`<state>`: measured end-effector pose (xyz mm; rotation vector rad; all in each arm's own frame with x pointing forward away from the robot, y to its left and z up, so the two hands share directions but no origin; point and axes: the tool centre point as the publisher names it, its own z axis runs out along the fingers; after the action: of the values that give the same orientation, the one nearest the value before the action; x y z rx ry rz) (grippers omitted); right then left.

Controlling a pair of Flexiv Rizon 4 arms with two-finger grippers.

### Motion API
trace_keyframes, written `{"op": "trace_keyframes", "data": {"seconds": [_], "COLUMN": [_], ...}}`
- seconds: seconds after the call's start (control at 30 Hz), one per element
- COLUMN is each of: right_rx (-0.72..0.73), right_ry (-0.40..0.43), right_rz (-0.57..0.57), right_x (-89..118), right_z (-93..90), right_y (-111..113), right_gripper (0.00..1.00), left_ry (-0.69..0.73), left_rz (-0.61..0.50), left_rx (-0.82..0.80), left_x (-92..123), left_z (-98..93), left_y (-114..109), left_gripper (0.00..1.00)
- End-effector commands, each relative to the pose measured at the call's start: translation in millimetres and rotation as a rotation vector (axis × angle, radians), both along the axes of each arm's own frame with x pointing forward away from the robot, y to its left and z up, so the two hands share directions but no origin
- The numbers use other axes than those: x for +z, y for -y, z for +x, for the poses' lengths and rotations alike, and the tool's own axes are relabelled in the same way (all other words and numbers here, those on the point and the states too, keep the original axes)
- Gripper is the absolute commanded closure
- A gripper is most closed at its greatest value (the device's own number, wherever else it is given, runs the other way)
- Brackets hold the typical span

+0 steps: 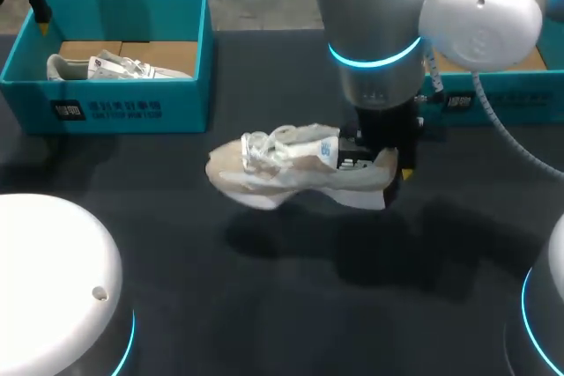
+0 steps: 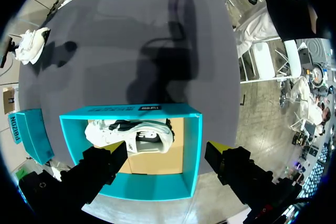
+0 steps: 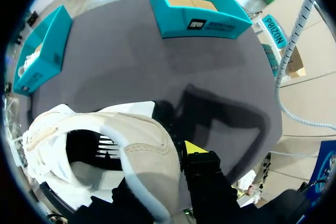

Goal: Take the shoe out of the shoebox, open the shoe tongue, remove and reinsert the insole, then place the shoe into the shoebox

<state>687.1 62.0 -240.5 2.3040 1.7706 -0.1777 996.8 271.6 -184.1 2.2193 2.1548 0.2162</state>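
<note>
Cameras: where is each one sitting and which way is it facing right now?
Head: fixed above and behind, looking down on the table; left gripper and right gripper, holding the beige shoe, show.
Left wrist: above the left box, looking down at the white shoe; its open fingers show.
Right wrist: at the beige shoe's heel, looking across the table to the right box; one yellow tip shows.
Shared: all three show the left box.

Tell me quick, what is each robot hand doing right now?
Left gripper: open, empty, over the shoebox.
Right gripper: shut on the beige shoe.
</note>
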Motion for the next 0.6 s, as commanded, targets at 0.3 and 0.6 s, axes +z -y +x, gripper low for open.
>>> {"op": "trace_keyframes", "data": {"seconds": [0.3,0.6], "right_rx": [0.035,0.064], "right_ry": [-0.032,-0.051], "right_rz": [-0.003,0.044], "right_x": [-48.7,-79.5], "right_z": [-24.4,-31.1], "right_y": [-35.5,-54.8], "right_gripper": [1.00,1.00], "left_ry": [0.001,0.001], "left_rz": [0.002,0.002], "left_rx": [0.001,0.001], "left_x": [0.4,0.4], "left_z": [-0.8,-0.8], "left_y": [0.1,0.1], "left_gripper": [0.00,0.00]}}
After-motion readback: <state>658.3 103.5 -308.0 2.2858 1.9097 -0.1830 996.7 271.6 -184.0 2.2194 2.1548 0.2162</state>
